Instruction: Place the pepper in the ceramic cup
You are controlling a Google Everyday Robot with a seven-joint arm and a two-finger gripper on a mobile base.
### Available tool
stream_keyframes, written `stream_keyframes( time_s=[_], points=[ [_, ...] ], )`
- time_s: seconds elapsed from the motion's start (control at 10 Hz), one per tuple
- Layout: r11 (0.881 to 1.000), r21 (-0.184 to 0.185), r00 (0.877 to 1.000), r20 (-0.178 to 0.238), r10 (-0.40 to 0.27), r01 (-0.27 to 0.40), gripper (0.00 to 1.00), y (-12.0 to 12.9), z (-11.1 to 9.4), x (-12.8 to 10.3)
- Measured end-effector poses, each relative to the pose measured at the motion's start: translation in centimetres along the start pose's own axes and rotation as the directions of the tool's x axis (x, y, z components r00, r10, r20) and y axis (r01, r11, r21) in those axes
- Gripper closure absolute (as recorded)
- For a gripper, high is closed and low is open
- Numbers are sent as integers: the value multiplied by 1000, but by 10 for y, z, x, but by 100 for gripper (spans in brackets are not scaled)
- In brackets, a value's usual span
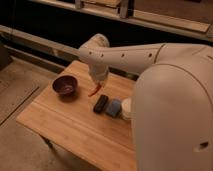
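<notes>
**Desk:** Where are we with it?

**Operator:** I'll take it left to right on my screen. Left of the gripper (98,84), well apart from it, sits the dark bowl (65,85) on the wooden table (55,125). I can't make out anything inside it. The gripper hangs over the middle of the table with its jaws clamped together on the pepper (93,92). The pepper dangles red just below them, clear of the wood.

**Desk:** So the pick is done?

**Operator:** I judge so. The pepper is off the table and in my grip, which leaves the placing.

**Desk:** And the cup?

**Operator:** Just below the gripper and a little right lies a black object (100,103), with a blue object (113,107) right beside it. Further right is a pale round rim I take for the ceramic cup (125,107), half hidden by the robot's arm (150,55). The pepper is not over it yet. I have to carry it right, past those two, and release above the rim.
</notes>
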Motion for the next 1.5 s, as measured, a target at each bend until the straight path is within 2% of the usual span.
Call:
stream_keyframes(
  time_s=[0.2, 1.1, 1.3, 1.5],
  points=[
    [1000, -12, 1000, -2, -5, 5, 100, 6, -1, 3],
    [1000, -8, 1000, -2, -6, 6, 100, 5, -1, 3],
    [1000, 18, 1000, 12, 4, -4, 100, 4, 1, -10],
    [998, 59, 999, 37, 29, -31, 100, -4, 4, -39]
  ],
)
